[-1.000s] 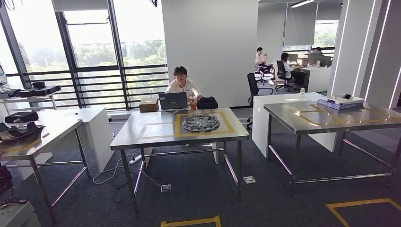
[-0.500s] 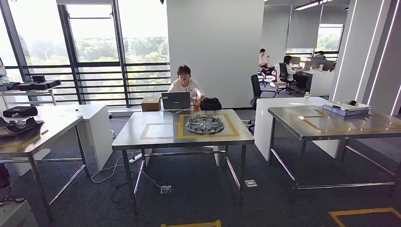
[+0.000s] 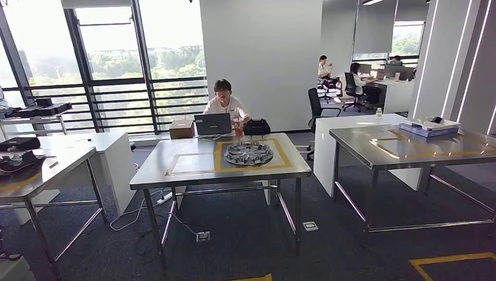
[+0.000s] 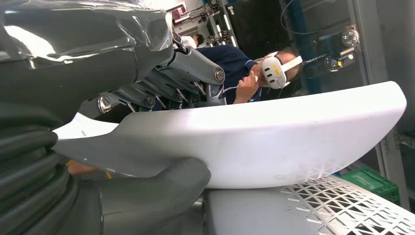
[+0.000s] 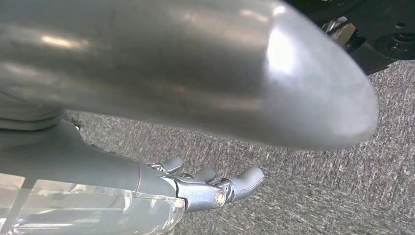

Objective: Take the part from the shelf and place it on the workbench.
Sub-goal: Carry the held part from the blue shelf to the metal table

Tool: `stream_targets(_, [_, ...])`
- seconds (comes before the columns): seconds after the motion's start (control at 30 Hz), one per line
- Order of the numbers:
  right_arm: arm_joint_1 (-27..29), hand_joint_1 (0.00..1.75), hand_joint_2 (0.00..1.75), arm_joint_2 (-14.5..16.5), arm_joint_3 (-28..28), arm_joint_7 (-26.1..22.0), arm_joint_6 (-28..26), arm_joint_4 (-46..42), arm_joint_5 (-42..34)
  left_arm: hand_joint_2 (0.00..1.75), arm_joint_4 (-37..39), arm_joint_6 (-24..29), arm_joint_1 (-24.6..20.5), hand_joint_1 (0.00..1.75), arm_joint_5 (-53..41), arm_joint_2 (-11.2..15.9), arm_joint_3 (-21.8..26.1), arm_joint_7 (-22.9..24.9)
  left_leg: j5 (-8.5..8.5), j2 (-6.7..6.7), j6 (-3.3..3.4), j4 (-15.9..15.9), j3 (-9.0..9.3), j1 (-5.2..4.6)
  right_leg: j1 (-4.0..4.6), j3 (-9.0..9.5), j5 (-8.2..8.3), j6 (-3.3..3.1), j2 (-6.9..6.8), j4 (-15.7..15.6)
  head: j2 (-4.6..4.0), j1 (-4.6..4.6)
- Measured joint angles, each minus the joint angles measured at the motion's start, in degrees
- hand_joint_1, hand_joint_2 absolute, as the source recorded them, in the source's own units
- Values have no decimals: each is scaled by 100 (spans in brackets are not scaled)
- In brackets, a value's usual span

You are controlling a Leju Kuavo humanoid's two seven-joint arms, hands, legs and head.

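One robot hand (image 4: 147,98) around white part (image 4: 274,142)

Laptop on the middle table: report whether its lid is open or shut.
Open. The laptop stands at the far edge of the steel table, lid raised upright with its back facing the camera, in front of the seated person.

round metal part (image 3: 249,153) occupying workbench (image 3: 175,174) centre, left half seemingly free

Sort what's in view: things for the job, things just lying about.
For the job:
- white part, held by the left hand
- centre steel table with yellow taped outlines, probably the workbench

Lying about:
- round metal piece
- laptop
- cardboard box
- black bag
- flat box on the table to the right
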Motion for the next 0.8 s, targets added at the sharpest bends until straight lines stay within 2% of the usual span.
stream_targets(0.03, [6, 0, 0, 1, 0, 1, 9, 1, 1, 175, 1, 2, 5, 131, 0, 3, -1, 1, -29, 0, -10, 283, -216, 12, 5, 34, -32, -1, 4, 1, 1, -2])
stream_targets(0.07, [14, 0, 0, 1, 1, 3, 19, 3, 1, 175, 1, 7, 8, 131, 0, 4, -2, 5, 58, 0, -7, 377, -347, 18, 10, 80, -69, 4, 11, 1, 1, -5])
stream_targets(0.1, [21, 0, 0, 1, 2, 7, 29, 4, 2, 175, 1, 13, 8, 131, 0, 5, -3, 10, 263, -1, 13, 247, -369, 16, 18, 137, -109, 11, 19, -1, 1, -5])
stream_targets(0.17, [29, 0, 0, 13, 8, 14, 42, 6, 5, 175, -1, 26, 3, 131, 1, 5, -4, 19, 836, -3, 115, -502, -144, -17, 30, 257, -187, 21, 35, -15, 1, -8])
stream_targets(0.2, [22, 0, 0, 22, 13, 15, 45, 7, 6, 175, -2, 31, -1, 131, 2, 5, -5, 23, 1019, 2, 176, -845, -10, -41, 38, 302, -218, 32, 44, -31, -2, -5])
stream_targets(0.23, [14, 0, 0, 32, 20, 15, 49, 7, 7, 175, -6, 36, -7, 131, 2, 7, -6, 27, 1106, 6, 228, -1086, 86, -70, 34, 327, -242, 49, 50, -48, -3, -6])
stream_targets(0.3, [-2, 0, 0, 41, 38, 13, 55, 8, 7, 175, -17, 43, -14, 131, 1, 10, -8, 35, 1059, 7, 278, -1215, 145, -111, 26, 351, -266, 104, 50, -100, -5, -5])
stream_targets(0.37, [-9, 0, 0, 45, 58, 9, 56, 7, 10, 175, -43, 54, -11, 131, -3, 7, -8, 40, 1067, -5, 306, -1367, 270, -104, 37, 396, -284, 153, 27, -150, -2, -2])
stream_targets(0.4, [-13, 0, 0, 45, 69, 5, 56, 7, 10, 175, -53, 58, -17, 131, -8, 3, -10, 42, 1081, -5, 323, -1464, 367, -89, 47, 370, -324, 155, 16, -67, -2, 3])
stream_targets(0.43, [-19, 0, 0, 39, 79, 2, 56, 8, 10, 175, -56, 61, -35, 131, -15, 1, -14, 40, 1093, -1, 338, -1553, 464, -74, 58, 266, -399, 143, 7, 146, -2, 9])
stream_targets(0.5, [-23, 0, 0, 20, 92, -2, 56, 9, 3, 175, -33, 50, -85, 131, -25, 3, -21, 20, 1060, -1, 366, -1609, 557, -77, 59, -216, -618, 111, 3, 923, -3, 27])
stream_targets(0.53, [-21, 0, 0, 12, 96, -2, 56, 10, 0, 175, -15, 40, -102, 131, -24, 5, -22, 5, 1028, -9, 371, -1606, 579, -85, 60, -483, -681, 120, 3, 1276, -3, 34])
stream_targets(0.57, [-15, 0, 0, 5, 99, -2, 57, 10, -3, 175, 4, 28, -110, 131, -21, 7, -22, -7, 991, -21, 369, -1601, 609, -91, 58, -677, -659, 153, 3, 1465, -3, 42])
stream_targets(0.6, [-7, 0, 0, 1, 101, -2, 59, 10, -6, 175, 21, 16, -115, 131, -19, 9, -22, -15, 949, -34, 361, -1593, 649, -93, 53, -749, -534, 204, 2, 1421, -3, 45])
stream_targets(0.63, [-1, 0, 0, -4, 102, -2, 61, 10, -9, 175, 34, 6, -123, 131, -16, 10, -23, -20, 897, -44, 342, -1574, 698, -90, 46, -697, -323, 266, -1, 1150, -3, 51])
stream_targets(0.67, [5, 0, 0, -9, 103, -2, 64, 10, -14, 175, 46, -5, -137, 131, -16, 11, -24, -24, 832, -50, 315, -1539, 739, -90, 34, -568, -74, 326, -10, 741, -3, 56])
stream_targets(0.7, [3, 0, 0, -12, 104, -2, 72, 12, -20, 175, 54, -16, -153, 131, -15, 13, -24, -27, 747, -54, 281, -1476, 755, -102, 30, -425, 121, 344, -20, 370, -4, 66])
stream_targets(0.73, [1, 0, 0, -14, 104, -2, 81, 14, -27, 175, 60, -26, -167, 131, -15, 16, -25, -31, 662, -54, 252, -1418, 761, -114, 28, -312, 243, 312, -27, 108, -4, 62])
stream_targets(0.8, [-5, 0, 0, -9, 106, 3, 109, 16, -37, 175, 64, -39, -189, 131, -14, 25, -30, -37, 545, -51, 209, -1344, 753, -134, 49, -229, 269, 180, -28, -30, -4, 53])
